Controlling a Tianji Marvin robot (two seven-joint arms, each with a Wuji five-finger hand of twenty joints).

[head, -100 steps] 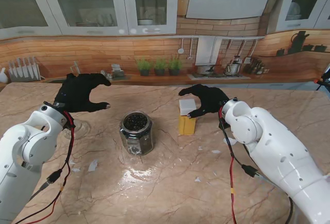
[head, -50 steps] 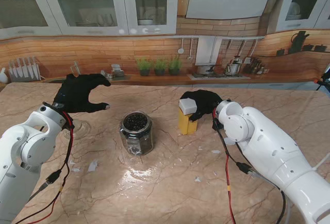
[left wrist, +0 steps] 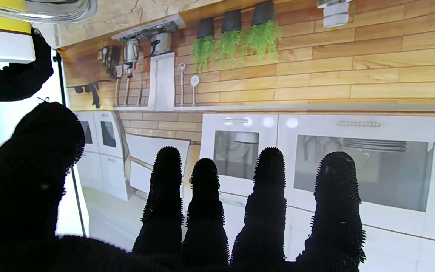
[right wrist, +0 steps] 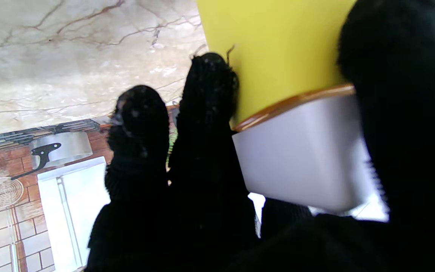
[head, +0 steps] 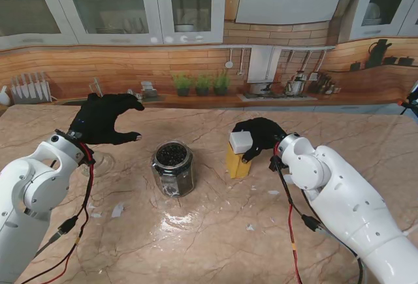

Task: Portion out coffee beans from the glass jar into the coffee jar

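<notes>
An open glass jar (head: 172, 168) filled with dark coffee beans stands mid-table. To its right is the yellow coffee jar (head: 236, 162) with a white lid (head: 240, 142), leaning slightly. My right hand (head: 262, 137) wraps its top, with the fingers behind and the thumb in front. The right wrist view shows the yellow body (right wrist: 274, 49), the white lid (right wrist: 304, 151) and fingers (right wrist: 206, 113) pressed on the jar. My left hand (head: 104, 119) hovers open to the left of the glass jar, holding nothing. In the left wrist view its fingers (left wrist: 266, 196) are spread, with the coffee jar (left wrist: 2, 41) beyond.
A clear glass item (head: 101, 163) sits on the marble table under my left forearm. Small white scraps (head: 117, 210) lie scattered nearer to me and near my right arm (head: 273, 192). A printed kitchen backdrop stands behind the table.
My right hand has closed further around the coffee jar's lid and the jar now leans and sits slightly nearer to me. The left hand has barely moved.
</notes>
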